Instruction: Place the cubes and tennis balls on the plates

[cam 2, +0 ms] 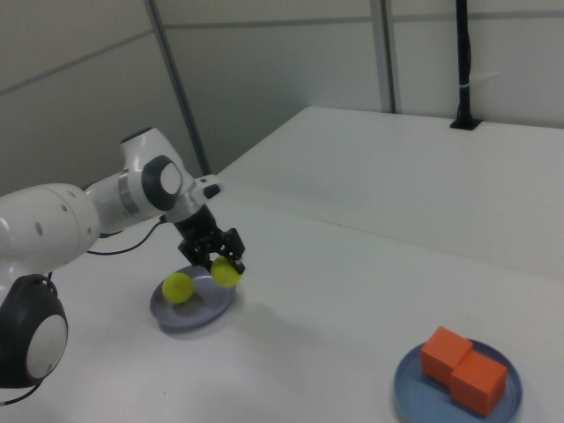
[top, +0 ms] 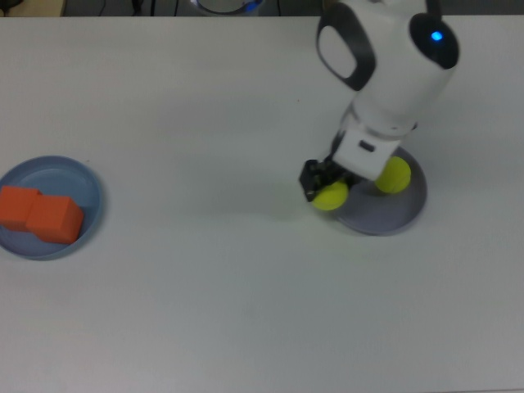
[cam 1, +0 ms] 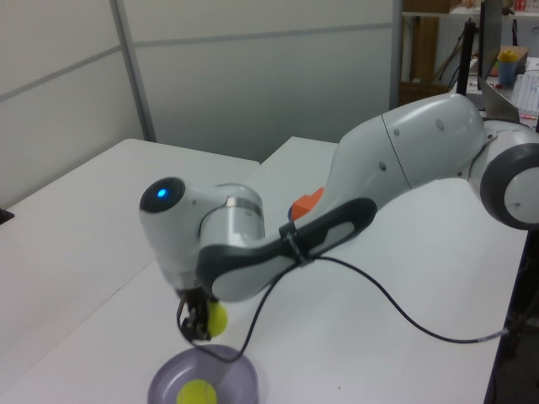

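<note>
White rounded arm shells, dark grey joint bands. Blue indicator light on wrist housing. Black cable (cam 1: 370,299) along forearm. Small black hand (top: 326,182).

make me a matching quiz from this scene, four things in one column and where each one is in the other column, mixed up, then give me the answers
Things:
1. two matte orange cubes
2. fuzzy yellow-green tennis ball with no gripper on it
3. second yellow-green tennis ball
4. black two-finger gripper

Places:
A. lying on the lavender plate
B. held above the lavender plate's edge
C. side by side on the light blue plate
D. closed around a ball

Pairs: 1-C, 2-A, 3-B, 4-D
</note>
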